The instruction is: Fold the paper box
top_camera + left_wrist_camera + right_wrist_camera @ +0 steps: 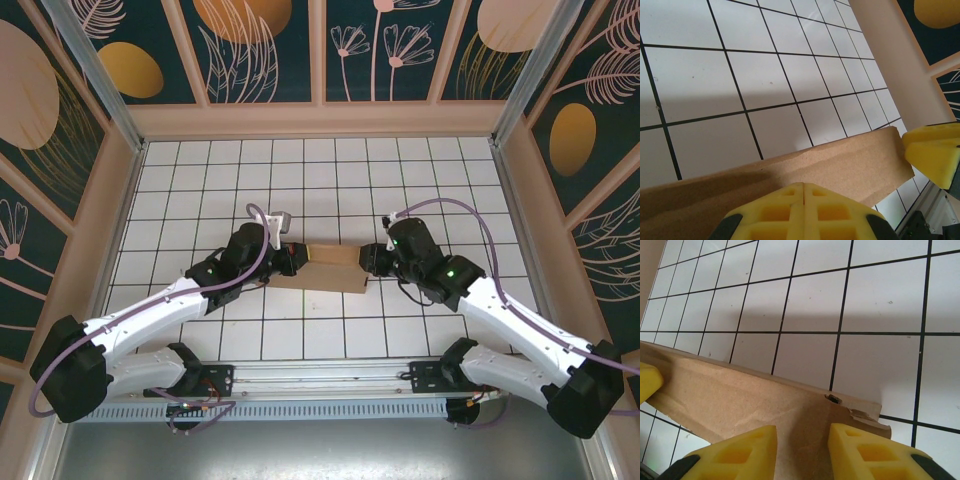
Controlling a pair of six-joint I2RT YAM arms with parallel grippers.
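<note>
- Plain brown corrugated-cardboard paper box (326,268) lay mid white tiled surface (420,170), a narrow strip.
- At its 9 o'clock end, left tool (804,192), fingers together; at 3 o'clock, right tool (802,435), fingers apart over the edge.
- Judged early: no box shape yet; walls & flaps left.

No readable txt, labels or nos. on paper box (325,270) or elsewhere.

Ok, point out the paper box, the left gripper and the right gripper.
paper box (325,268): top external view, middle of its brown face.
left gripper (804,189): left wrist view, seam where its yellow fingertips meet.
right gripper (802,435): right wrist view, gap between its yellow fingertips.
</note>
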